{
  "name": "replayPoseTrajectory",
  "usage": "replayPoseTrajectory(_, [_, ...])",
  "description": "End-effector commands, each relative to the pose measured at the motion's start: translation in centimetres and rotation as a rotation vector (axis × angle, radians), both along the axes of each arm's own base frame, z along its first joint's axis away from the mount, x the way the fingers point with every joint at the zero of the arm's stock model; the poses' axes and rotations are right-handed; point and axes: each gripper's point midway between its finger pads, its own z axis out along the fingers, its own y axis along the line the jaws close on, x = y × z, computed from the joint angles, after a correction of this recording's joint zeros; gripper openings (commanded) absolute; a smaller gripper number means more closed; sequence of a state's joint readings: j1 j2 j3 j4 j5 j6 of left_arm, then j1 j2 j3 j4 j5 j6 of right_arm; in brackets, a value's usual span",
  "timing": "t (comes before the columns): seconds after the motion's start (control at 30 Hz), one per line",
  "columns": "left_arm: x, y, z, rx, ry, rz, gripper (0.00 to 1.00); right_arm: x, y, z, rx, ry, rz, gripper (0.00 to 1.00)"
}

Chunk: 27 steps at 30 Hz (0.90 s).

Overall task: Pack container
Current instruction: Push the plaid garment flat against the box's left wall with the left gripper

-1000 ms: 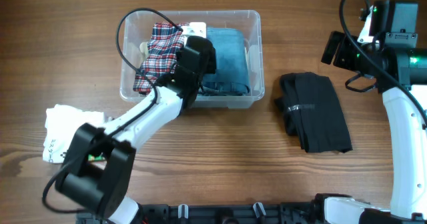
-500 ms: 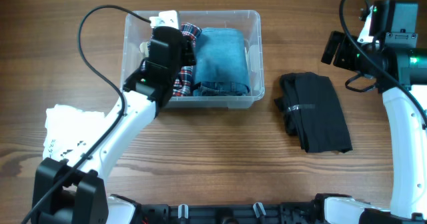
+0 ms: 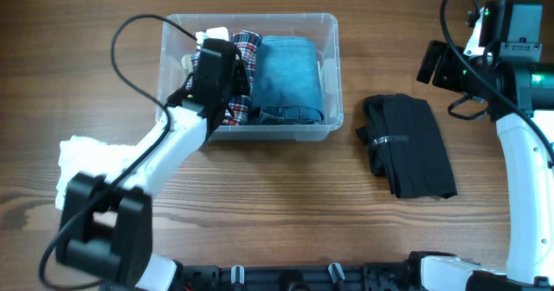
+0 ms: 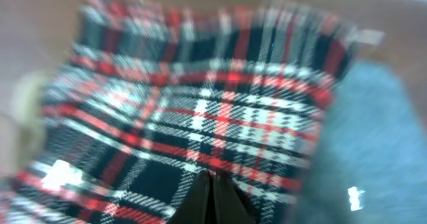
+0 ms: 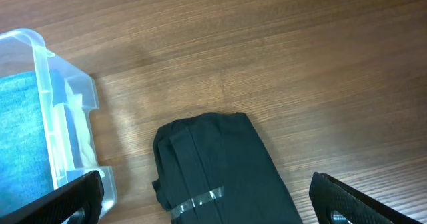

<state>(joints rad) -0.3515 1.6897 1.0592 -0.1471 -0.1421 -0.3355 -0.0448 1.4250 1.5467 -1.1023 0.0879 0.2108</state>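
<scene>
Black fingertips meet in a closed point at the bottom of the left wrist view: the left gripper (image 4: pixel 211 187) has its jaws drawn tight together, tips down on or just above a red, white and black plaid cloth (image 4: pixel 200 111). The picture is blurred, so I cannot tell whether any fold is pinched between them. I see none.

Around that point, the plaid cloth lies inside the container (image 3: pixel 260 16), in its left half, with something pale tucked against the left wall. Just beside it, a folded blue denim garment (image 3: pixel 290 74) fills the right half. The clear bin sits on the wooden table (image 3: pixel 286 204) left of centre, towards the far edge.

Well apart, at the far right, the right gripper (image 5: pixel 205 177) hangs with its jaws spread wide and holding nothing. Its camera looks down on a folded black garment (image 3: pixel 407 145) with a band of clear tape around it, which lies on the table to the right of the bin and does not touch it. A white cloth (image 3: pixel 86 163) lies on the table at the left, partly under the left arm.

By my reading the packing is about half done: two pieces are in, and the black one and probably the white one are not yet packed. Room in the bin looks tight, so the plaid may need pressing flatter first.
</scene>
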Motion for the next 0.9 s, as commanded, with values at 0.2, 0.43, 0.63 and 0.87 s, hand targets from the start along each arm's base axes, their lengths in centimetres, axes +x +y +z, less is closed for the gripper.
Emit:
replayPoseTrajectory(0.2, [-2.3,-4.9,-6.3,-0.19,0.22,-0.199,0.04,0.1,-0.4,-0.4,-0.02,0.012,-0.002,1.0])
replayPoseTrajectory(0.43, [-0.6,-4.8,1.2,-0.227,0.015,-0.209,0.04,0.1,-0.4,-0.4,-0.02,0.012,-0.003,1.0])
replayPoseTrajectory(0.63, [-1.9,-2.9,6.0,-0.216,-0.053,-0.168,0.04,0.1,-0.4,-0.4,-0.02,0.012,-0.003,1.0])
replayPoseTrajectory(0.87, [-6.3,-1.2,0.3,-0.134,0.235,-0.131,0.04,0.1,-0.4,-0.4,-0.02,0.012,-0.003,1.0])
